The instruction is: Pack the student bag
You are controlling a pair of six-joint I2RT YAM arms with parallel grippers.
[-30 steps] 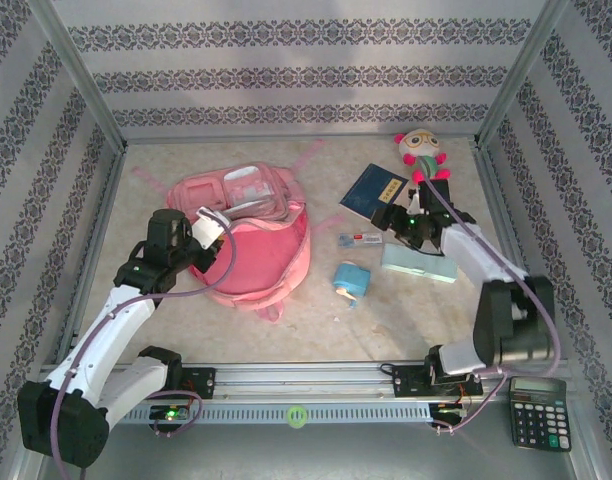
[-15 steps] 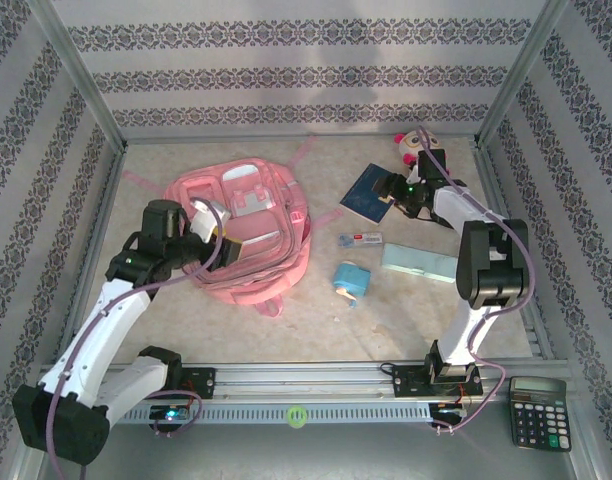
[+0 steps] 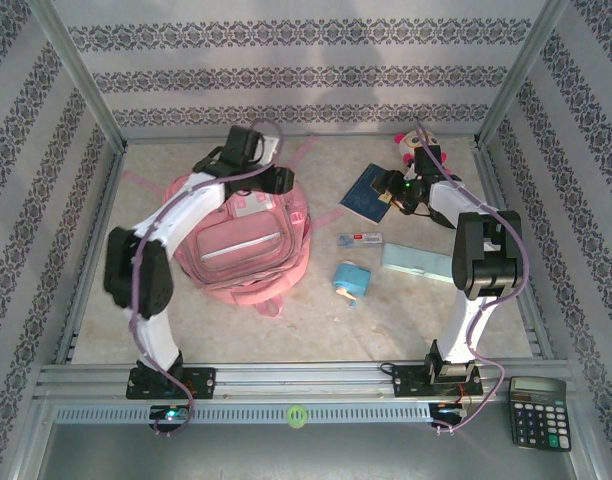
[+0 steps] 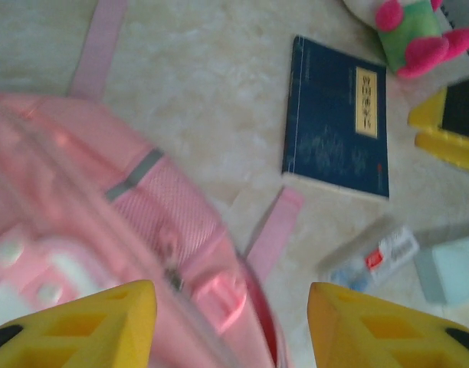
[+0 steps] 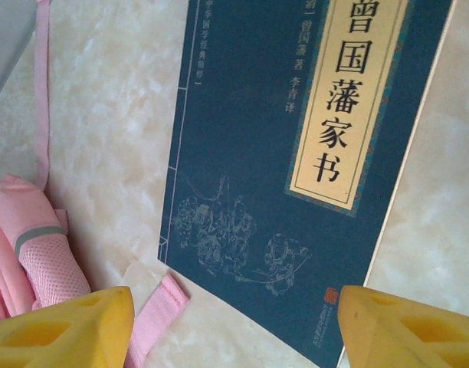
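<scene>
The student bag [image 3: 244,245] is a big pink backpack lying flat at the left of the table, front pocket up. My left gripper [image 3: 273,181] hangs over its far edge; in the left wrist view the yellow fingers [image 4: 81,326] stand open above the bag's top [image 4: 142,230] with nothing between them. My right gripper [image 3: 394,191] is open just above a dark blue book [image 3: 369,192], whose cover [image 5: 296,169] spans the gap between the fingers [image 5: 66,333]. A pink strap end [image 5: 154,314] lies by the book's corner.
A plush doll [image 3: 420,150] sits behind the book. A small flat packet [image 3: 359,239], a pale blue case [image 3: 418,262] and a blue tape roll [image 3: 351,280] lie mid-right. A calculator [image 3: 538,412] rests at the near right corner. Patterned walls enclose the table.
My left gripper opened off the bag's flap and swung from the bag's near left to its far edge; the bag settled flat. The right gripper moved from the pale blue case to the book.
</scene>
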